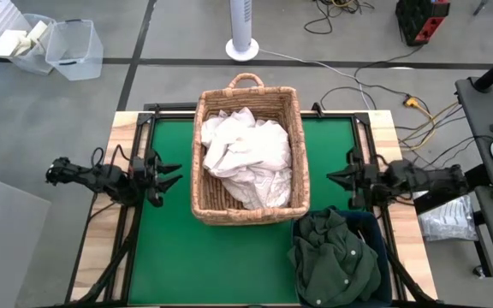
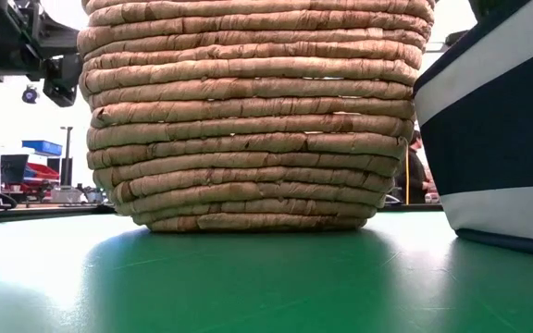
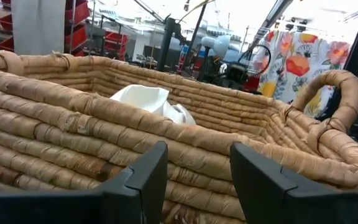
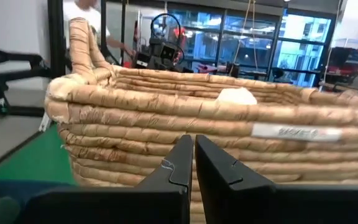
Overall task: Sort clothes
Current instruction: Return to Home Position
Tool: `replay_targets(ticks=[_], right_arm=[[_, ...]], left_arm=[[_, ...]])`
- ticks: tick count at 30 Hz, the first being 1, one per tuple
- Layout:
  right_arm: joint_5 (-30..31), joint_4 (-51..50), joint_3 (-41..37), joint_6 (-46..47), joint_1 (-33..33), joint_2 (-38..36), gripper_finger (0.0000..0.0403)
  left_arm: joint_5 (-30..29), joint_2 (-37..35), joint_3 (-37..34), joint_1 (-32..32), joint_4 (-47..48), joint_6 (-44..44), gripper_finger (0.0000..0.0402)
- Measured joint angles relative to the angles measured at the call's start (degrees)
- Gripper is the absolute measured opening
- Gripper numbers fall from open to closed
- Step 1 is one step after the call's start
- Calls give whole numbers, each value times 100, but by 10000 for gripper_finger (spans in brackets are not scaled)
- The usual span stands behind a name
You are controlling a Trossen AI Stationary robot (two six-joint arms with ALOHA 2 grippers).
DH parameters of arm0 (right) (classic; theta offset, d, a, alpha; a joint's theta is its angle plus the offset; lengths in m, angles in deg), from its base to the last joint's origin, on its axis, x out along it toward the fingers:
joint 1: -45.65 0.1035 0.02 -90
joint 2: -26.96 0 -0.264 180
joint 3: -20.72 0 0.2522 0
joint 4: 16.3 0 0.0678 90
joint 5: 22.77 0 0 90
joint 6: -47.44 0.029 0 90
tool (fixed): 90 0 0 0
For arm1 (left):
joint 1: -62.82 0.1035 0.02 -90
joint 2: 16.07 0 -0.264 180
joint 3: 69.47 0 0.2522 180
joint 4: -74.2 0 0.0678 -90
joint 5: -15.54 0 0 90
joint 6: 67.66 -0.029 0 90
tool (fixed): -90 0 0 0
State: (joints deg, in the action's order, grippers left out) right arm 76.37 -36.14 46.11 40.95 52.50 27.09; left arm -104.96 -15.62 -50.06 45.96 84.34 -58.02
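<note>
The green surface [image 1: 229, 257] is the biggest thing, and it fills the middle of the view from above. A big tan basket [image 1: 198, 171] stands on it, toward the far edge, with its handle pointing away. Inside the basket lie the white clothes [image 1: 246, 154], bunched up in a heap that fills most of it. A dark blue bin [image 2: 498, 111] with a white stripe sits at the near right corner of the surface, just beside the basket's near right corner. The dark green shirt [image 1: 332, 261] with small buttons is piled in the bin and puffs up over its top. The left end effector [image 1: 174, 175] hangs to the left of the basket, near its wall, and points at it. Its two fingers are spread apart and hold nothing. The right end effector [image 1: 332, 177] hangs to the right of the basket and points at it too. Its fingers are pressed together with nothing between them.
</note>
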Motion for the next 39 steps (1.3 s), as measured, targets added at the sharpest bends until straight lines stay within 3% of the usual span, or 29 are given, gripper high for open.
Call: replay_targets(ticks=[6,13,20,29,33,39], right_arm=[[1,1586,-1051,271,0,-1,13],[266,1575,-1088,107,0,30,13],[309,1581,-1090,143,-2,30,13],[309,1581,-1092,248,-2,32,13],[309,1580,-1092,290,-1,32,13],[309,1579,-1094,300,0,32,13]], left_arm=[[-239,15,0,0,13,-35,153],[-763,42,0,0,133,-557,153],[-759,154,0,-2,231,-769,153],[-752,198,0,-2,1206,-445,152],[-754,192,-2,-2,1225,-421,119],[-335,185,-2,-2,1495,-413,24]])
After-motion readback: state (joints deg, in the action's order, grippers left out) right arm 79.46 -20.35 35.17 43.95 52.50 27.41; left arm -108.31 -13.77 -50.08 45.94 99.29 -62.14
